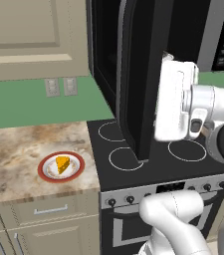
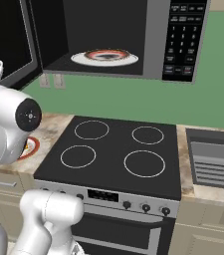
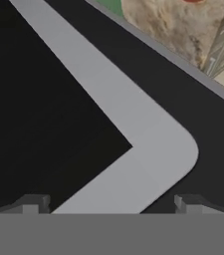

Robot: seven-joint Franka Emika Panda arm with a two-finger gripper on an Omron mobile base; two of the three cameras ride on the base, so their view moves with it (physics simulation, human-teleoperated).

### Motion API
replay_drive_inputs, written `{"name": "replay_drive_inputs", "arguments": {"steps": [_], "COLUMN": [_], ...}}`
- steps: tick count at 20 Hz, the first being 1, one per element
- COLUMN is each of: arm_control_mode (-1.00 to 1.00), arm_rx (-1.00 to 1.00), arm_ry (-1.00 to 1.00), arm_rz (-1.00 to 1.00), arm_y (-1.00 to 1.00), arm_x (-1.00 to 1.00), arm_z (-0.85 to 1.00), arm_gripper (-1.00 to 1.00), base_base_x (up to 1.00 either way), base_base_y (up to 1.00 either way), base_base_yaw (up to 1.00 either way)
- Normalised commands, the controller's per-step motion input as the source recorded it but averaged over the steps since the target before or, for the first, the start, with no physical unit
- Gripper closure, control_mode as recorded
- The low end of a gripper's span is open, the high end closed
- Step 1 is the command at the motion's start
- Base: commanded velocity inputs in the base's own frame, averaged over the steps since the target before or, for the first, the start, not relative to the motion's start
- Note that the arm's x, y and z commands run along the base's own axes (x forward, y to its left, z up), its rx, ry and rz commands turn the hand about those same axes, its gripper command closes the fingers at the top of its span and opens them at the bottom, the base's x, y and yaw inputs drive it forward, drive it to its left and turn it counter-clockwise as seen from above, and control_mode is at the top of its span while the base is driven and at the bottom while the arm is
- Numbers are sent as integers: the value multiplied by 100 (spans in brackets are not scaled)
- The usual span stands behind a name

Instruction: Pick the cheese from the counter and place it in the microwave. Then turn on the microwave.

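Left base view: the cheese (image 1: 62, 164) sits on a round white plate (image 1: 49, 171) with a red rim, which rests on the counter (image 1: 19, 144) just left of the black stovetop (image 1: 153, 159); the microwave (image 1: 108, 55) hangs above the stovetop, its door (image 1: 142, 74) swung open and reaching out over the front left burner ring; the white hand of the arm is close against the right side of that door; right base view: the microwave cavity stands open above the stovetop, with a second red-rimmed plate (image 2: 105, 57) lying on its floor and the button panel (image 2: 185, 37) to the right of the cavity; a sink (image 2: 214, 158) lies in the counter to the right of the stovetop; hand view: the gripper (image 3: 111, 204) has its two finger tips set wide apart with nothing between them, facing the dark window and silver trim corner of the microwave door.
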Motion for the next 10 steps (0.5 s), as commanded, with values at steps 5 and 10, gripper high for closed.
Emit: {"name": "replay_drive_inputs", "arguments": {"steps": [5, 10], "arm_control_mode": [-100, -100], "arm_rx": [0, 0], "arm_ry": [0, -4], "arm_rz": [-3, -1], "arm_y": [-36, -44], "arm_x": [0, -2], "arm_z": [0, -4], "arm_gripper": [-100, -100], "base_base_x": [0, 0], "base_base_y": [0, 0], "base_base_yaw": [0, 0]}}
